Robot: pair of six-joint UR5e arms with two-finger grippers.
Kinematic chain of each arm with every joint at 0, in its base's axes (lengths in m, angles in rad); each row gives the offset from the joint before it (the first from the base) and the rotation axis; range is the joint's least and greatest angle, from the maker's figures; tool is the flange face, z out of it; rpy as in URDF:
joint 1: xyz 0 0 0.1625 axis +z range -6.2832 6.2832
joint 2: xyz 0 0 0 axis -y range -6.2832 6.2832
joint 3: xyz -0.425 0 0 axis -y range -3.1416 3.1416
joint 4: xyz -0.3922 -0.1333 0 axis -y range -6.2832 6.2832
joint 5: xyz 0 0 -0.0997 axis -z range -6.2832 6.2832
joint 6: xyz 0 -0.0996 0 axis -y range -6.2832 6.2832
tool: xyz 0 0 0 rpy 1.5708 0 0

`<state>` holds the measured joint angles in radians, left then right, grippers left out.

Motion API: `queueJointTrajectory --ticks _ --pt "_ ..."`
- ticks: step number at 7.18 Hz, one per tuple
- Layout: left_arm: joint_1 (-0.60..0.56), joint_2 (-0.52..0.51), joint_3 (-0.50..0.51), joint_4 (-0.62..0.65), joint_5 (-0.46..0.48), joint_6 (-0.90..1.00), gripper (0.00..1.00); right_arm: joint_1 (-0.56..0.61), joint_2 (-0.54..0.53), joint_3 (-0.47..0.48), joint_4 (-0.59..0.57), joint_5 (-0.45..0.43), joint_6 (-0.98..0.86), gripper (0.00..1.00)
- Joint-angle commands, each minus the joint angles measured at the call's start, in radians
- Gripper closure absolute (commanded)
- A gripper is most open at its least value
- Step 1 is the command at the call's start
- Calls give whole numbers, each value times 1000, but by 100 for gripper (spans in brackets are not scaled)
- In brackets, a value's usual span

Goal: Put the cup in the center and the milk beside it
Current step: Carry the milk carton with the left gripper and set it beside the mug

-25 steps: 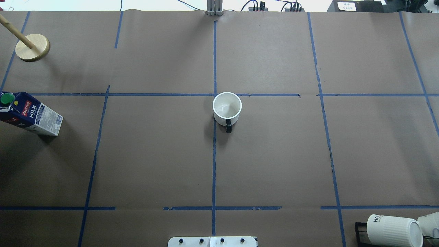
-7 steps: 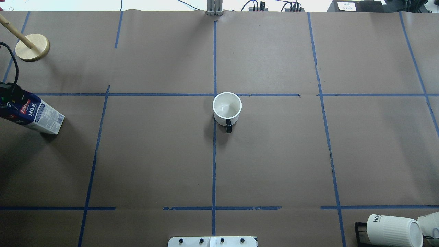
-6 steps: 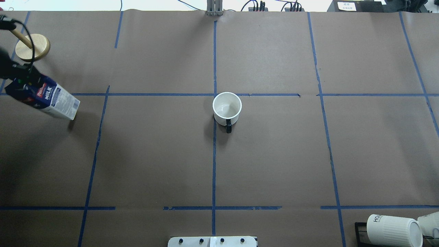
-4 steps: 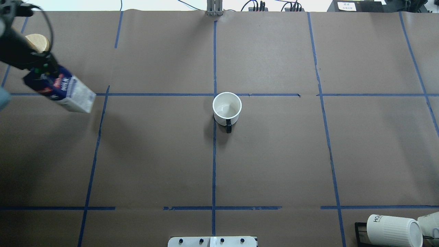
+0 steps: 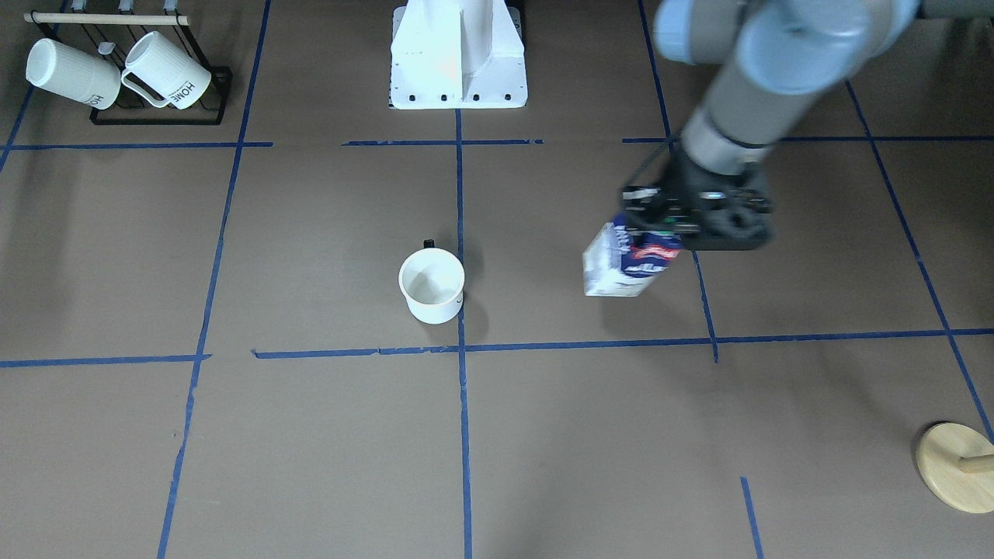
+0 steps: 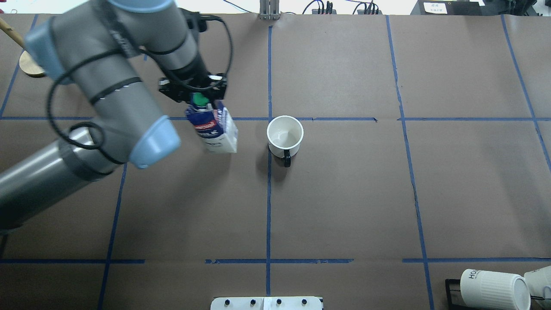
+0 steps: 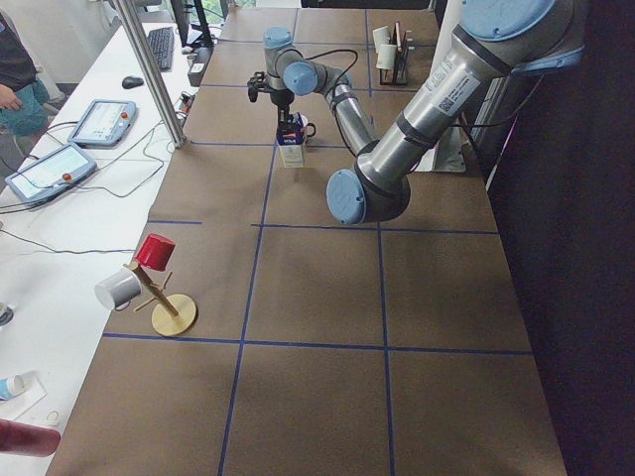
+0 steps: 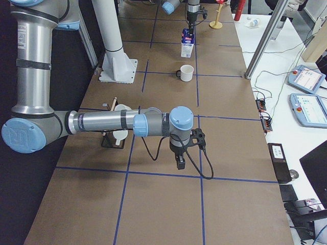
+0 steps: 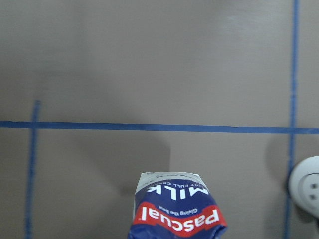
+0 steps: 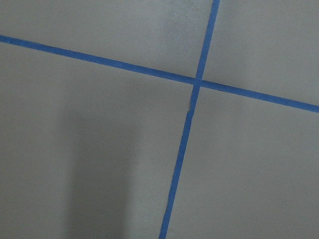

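The white cup (image 6: 285,135) stands upright just below the blue tape crossing that marks the center (image 6: 269,119), with its black handle toward the robot. It also shows in the front view (image 5: 432,286). My left gripper (image 6: 196,96) is shut on the top of the dark blue milk carton (image 6: 213,129), which hangs slightly tilted a short way left of the cup. The carton also shows in the front view (image 5: 625,264) and the left wrist view (image 9: 177,209). My right gripper (image 8: 180,163) shows only in the exterior right view, and I cannot tell whether it is open or shut.
A black rack with ribbed "HOME" mugs (image 5: 116,74) stands by the robot's right side. A wooden mug stand (image 5: 955,475) is at the far left corner. The robot's base (image 5: 458,54) is at the table's near edge.
My left arm came in from the left edge, took the milk carton by its top and carried it right, close to the cup. The cup has not moved.
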<state>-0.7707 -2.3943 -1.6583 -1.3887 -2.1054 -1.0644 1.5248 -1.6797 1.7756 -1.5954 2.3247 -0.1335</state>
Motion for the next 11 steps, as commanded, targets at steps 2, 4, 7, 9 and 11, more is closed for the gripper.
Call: queueJointTrajectory --ticks 2,4,7,9,11 --pt "67 -101 105 -23 38 -34 63 0 0 7 0 11 -2 1" --pt "83 -144 179 -39 76 -48 61 0 0 2 2 27 -3 1" --pt "83 -143 227 -85 96 -45 28 0 0 2 2 27 -2 1" --pt "80 -143 218 -84 105 -42 0 0 0 2 2 27 0 1" --pt "24 -144 158 -35 69 -11 0 0 0 1 2 27 0 1"
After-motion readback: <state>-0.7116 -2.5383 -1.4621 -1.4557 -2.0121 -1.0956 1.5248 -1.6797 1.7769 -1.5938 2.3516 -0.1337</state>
